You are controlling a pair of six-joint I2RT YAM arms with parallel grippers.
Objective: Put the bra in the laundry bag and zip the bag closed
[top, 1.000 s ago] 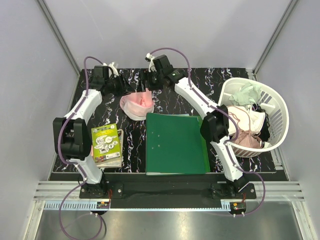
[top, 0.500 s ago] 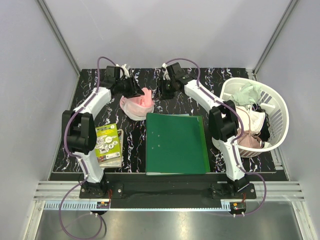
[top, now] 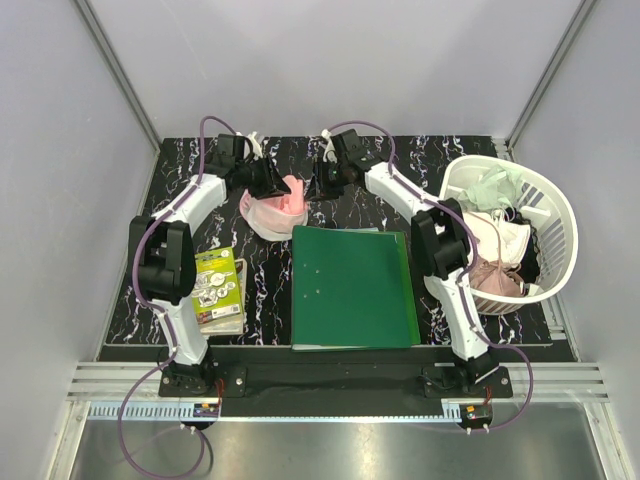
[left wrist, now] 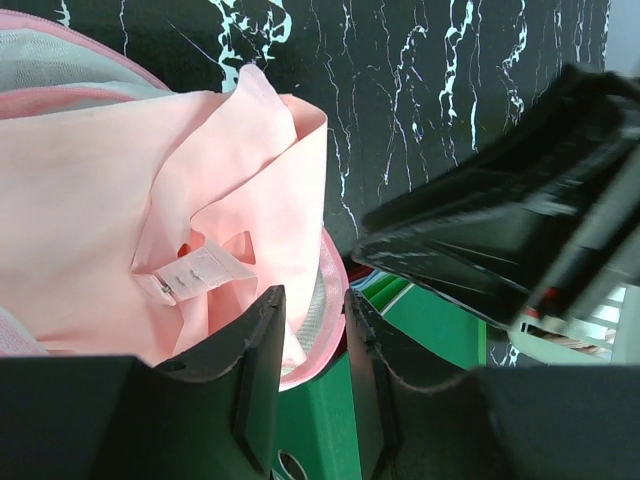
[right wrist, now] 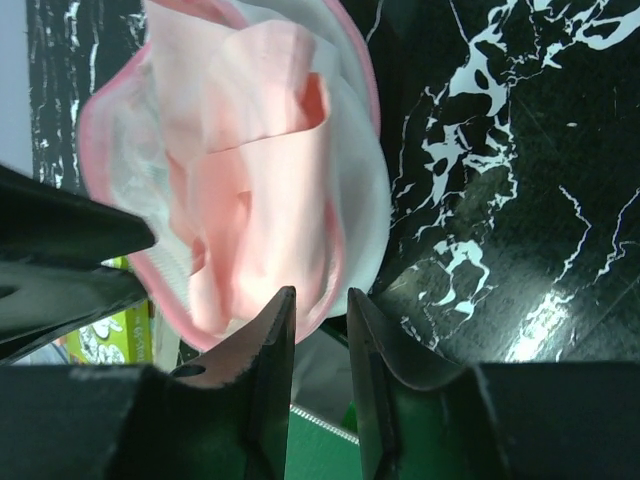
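Laundry bag [top: 268,215] lying open on the black marbled surface [top: 340,200], just beyond the green folder [top: 352,285]. The pink bra [top: 290,192] is bunched inside and rises past the pink rim. The left fingers [left wrist: 262,370] stand narrow with nothing between their tips. The right fingers [right wrist: 272,360] stand narrow by the bag's right edge. Whether the right pair grips cannot be told.
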